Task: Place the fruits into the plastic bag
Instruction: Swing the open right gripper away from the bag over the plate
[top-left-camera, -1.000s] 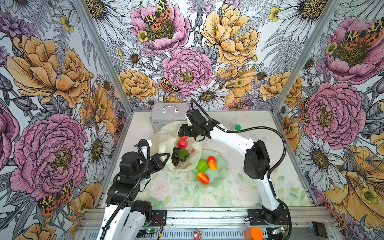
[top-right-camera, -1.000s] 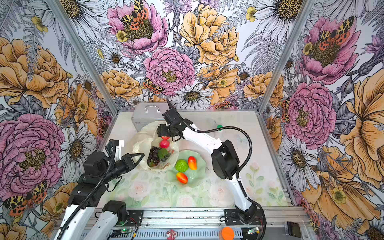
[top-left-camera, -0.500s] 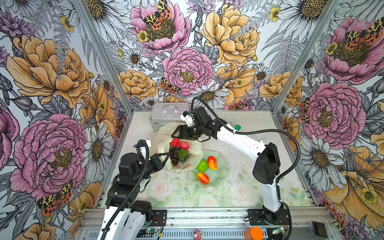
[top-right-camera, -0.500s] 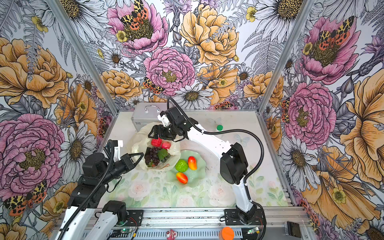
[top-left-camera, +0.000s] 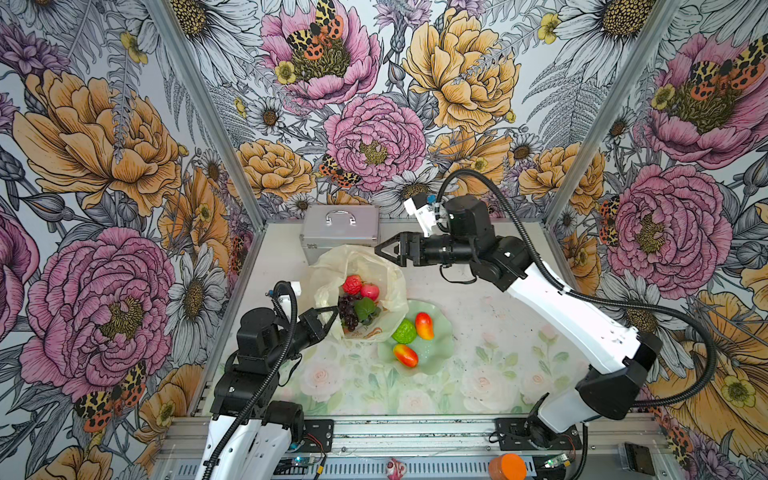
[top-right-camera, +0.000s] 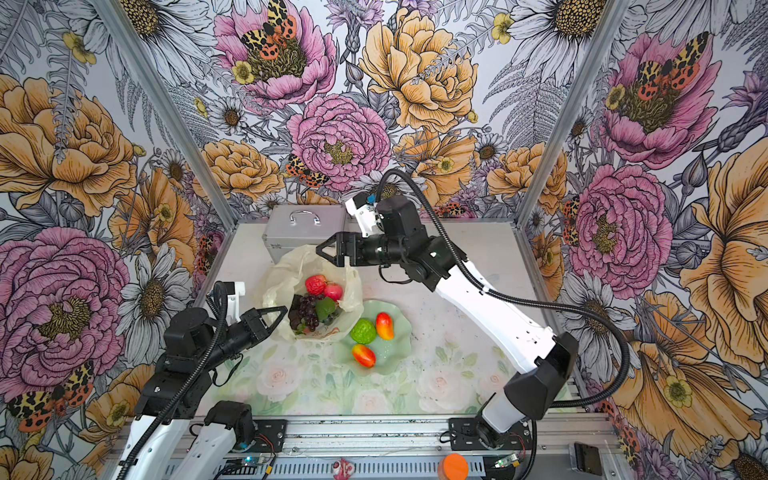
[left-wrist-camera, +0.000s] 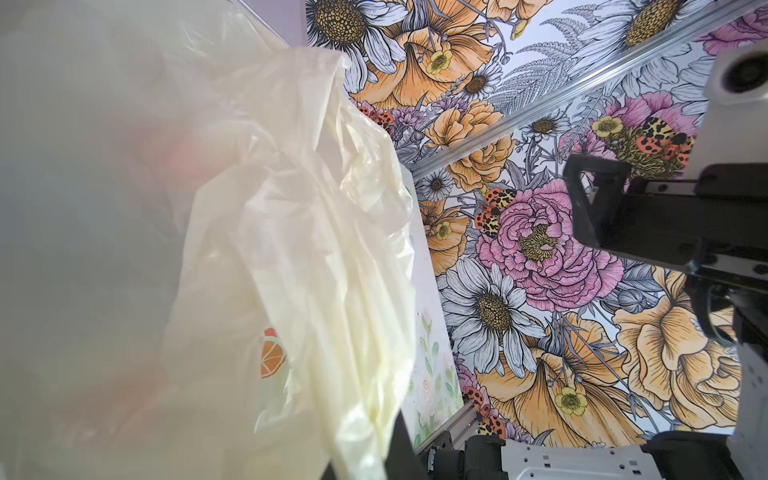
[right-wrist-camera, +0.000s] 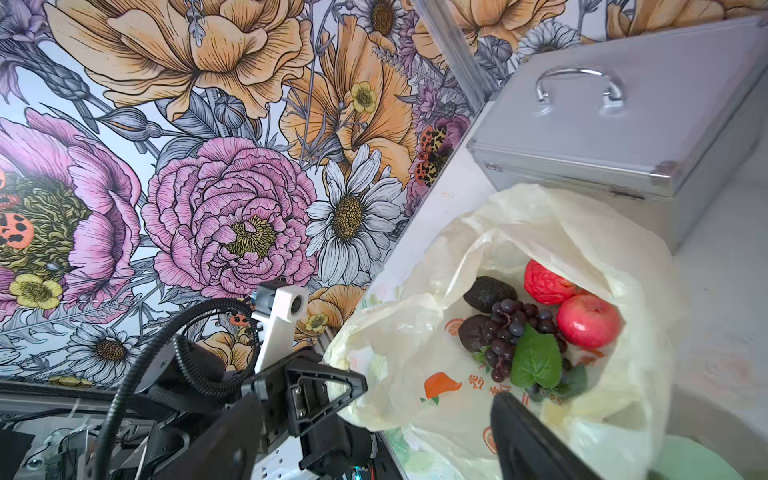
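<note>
1. left gripper, black, at the left of the pale floral-print table: jaws together, pinched on the left rim of item 2, holding that rim up.

2. thin crinkly translucent pale-yellow plastic bag with small orange fruit prints, lying left of the table's middle, mouth open and facing upward in both top views. contents:
- bumpy red toy strawberry, far side
- glossy red-pink toy apple, touching the strawberry
- purple toy grape bunch with a green leaf, on the near side of both
- dark toy avocado and dark round toy mangosteen, beside the grapes; clear only in the right wrist view

3. silver metal case with a handle on its lid, closed, at the back wall just behind the bag.

4. wavy-edged pale green dish, right of the bag, the bag's edge touching its rim. contents:
- bumpy lime-green toy ball
- red-yellow oval toy mango, just beside the ball
- second such mango, on the near side, apart from the ball

5. right gripper, black, raised over the bag's far rim by the case's right end, pointing left: jaws apart, nothing between them.
</note>
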